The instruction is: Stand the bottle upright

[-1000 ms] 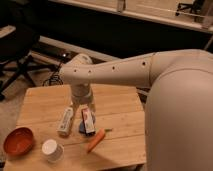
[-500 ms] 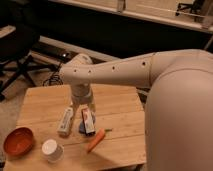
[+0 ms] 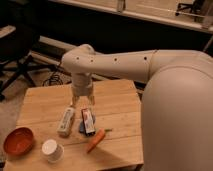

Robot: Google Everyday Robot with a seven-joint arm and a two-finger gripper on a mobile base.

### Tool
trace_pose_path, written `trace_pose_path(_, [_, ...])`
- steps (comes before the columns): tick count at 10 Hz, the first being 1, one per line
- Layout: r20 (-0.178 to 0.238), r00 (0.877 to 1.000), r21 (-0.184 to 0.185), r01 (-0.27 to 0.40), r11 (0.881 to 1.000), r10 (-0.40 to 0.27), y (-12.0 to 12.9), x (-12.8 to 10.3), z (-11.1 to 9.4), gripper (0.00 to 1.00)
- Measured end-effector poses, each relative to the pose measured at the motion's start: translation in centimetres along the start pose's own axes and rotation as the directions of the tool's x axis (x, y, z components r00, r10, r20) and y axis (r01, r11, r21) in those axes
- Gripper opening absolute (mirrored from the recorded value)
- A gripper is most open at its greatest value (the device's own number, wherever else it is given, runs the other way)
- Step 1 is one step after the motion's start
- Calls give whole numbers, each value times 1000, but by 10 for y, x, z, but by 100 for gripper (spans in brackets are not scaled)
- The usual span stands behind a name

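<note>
Wooden surface [image 3: 120,107] carries everything. End effector [image 3: 83,101] hangs spread and empty, well above the far ends of the bottle [image 3: 66,121] and packet [image 3: 87,121]. Bottle lies flat beside the packet. Approach step, I judge; next move: centre over bottle, descend, clamp.

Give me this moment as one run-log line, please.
pincer: open, empty, poised over table just behind bottle | bottle: lying flat beside packet, untouched | upright: not yet

The gripper [image 3: 83,102] hangs with jaws apart over the wooden table [image 3: 120,107], just behind 1 bottle [image 3: 66,121] lying flat beside a packet [image 3: 88,121], near 1 carrot [image 3: 95,140].
</note>
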Motion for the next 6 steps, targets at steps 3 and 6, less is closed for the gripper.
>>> trace_pose_path(3, [-55,998,-56,25,998,-28,-5,-39,-2,65])
trace_pose_path(6, [-107,994,-44,7,999,-12,0,-68,15,65])
